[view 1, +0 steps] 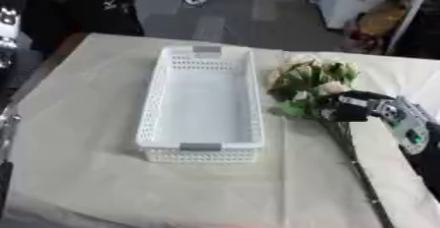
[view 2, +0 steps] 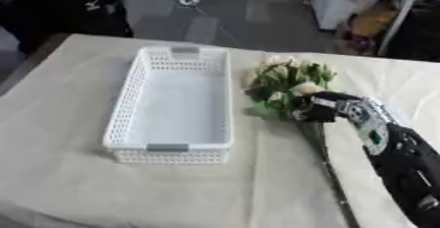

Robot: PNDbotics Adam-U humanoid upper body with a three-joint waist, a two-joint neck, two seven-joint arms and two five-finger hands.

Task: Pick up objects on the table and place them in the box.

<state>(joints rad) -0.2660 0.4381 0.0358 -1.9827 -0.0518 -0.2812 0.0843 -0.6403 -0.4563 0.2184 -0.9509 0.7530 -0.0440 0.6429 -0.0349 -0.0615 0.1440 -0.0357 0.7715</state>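
Flowers (view 2: 288,82), a green and cream bunch, lie just right of the white basket (view 2: 129,94); the right hand (view 2: 319,108) is clenched round their stems.

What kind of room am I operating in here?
Probably an indoor lab or workshop: a cloth-covered table, grey floor tiles with a cable, and cluttered shelving behind.
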